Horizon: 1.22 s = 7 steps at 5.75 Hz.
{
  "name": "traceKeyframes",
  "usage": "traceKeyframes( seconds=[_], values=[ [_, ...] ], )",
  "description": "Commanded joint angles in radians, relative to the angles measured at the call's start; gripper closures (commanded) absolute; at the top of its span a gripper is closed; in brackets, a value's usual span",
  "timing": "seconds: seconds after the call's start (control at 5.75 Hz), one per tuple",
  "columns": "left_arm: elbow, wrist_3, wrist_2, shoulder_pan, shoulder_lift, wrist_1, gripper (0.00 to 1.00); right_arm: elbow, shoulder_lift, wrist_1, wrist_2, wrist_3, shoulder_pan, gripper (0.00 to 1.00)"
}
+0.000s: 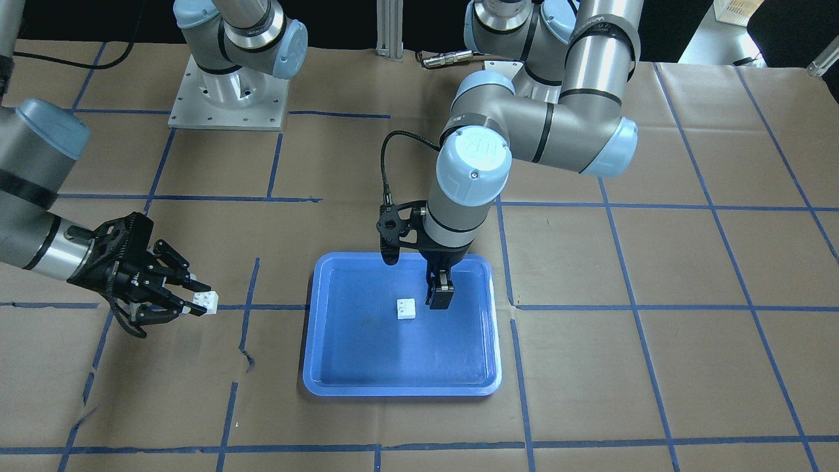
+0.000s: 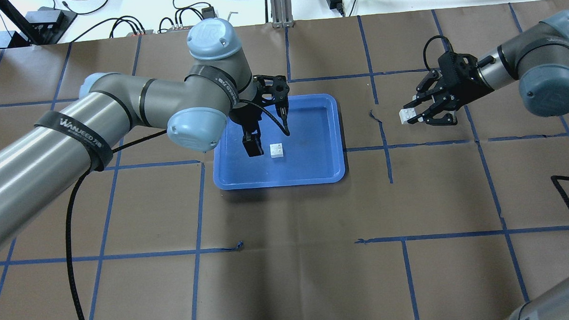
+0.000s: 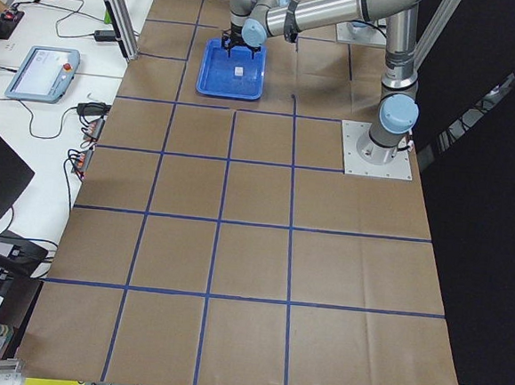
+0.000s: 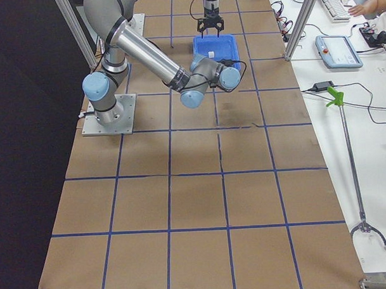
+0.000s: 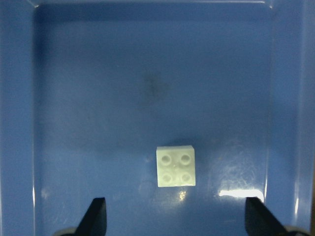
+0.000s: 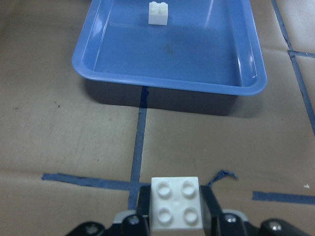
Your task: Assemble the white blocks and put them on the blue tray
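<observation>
One white block (image 5: 175, 166) lies studs up on the floor of the blue tray (image 2: 280, 181). It also shows in the overhead view (image 2: 277, 150) and the front view (image 1: 406, 308). My left gripper (image 2: 253, 148) hangs well above the tray floor beside this block. In the left wrist view it (image 5: 177, 219) is open and empty, its fingertips (image 5: 97, 216) wide apart. My right gripper (image 2: 413, 117) is shut on the second white block (image 6: 175, 204) and holds it studs up above the paper, to the right of the tray (image 6: 167, 81).
Brown paper with a blue tape grid (image 2: 388, 147) covers the table. A small curled end of blue tape lies between the tray and my right gripper. The left arm's cable (image 2: 273, 115) hangs over the tray's far side.
</observation>
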Motion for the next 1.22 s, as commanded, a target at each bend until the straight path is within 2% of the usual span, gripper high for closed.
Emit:
traceKeyframes(
  seconds=[0.0,0.17,0.35,0.52,0.87,1.04],
  values=[
    [0.029,-0.008,0.009,0.077,0.188,-0.303,0.00,0.052,0.003,-0.177,0.050,0.173,0.112,0.83],
    [0.044,-0.012,0.010,0.100,0.259,-0.399,0.00,0.108,0.009,-0.362,0.051,0.334,0.196,0.83],
    [0.053,-0.111,0.010,0.109,0.294,-0.447,0.00,0.132,0.023,-0.531,0.051,0.528,0.282,0.83],
    [0.069,-0.322,0.021,0.155,0.305,-0.438,0.00,0.132,0.055,-0.639,0.048,0.649,0.350,0.83],
    [0.073,-0.664,0.021,0.194,0.370,-0.433,0.00,0.132,0.139,-0.781,0.026,0.752,0.427,0.83],
    [0.072,-0.944,0.021,0.203,0.376,-0.365,0.00,0.132,0.177,-0.812,0.014,0.754,0.428,0.83]
  ],
)
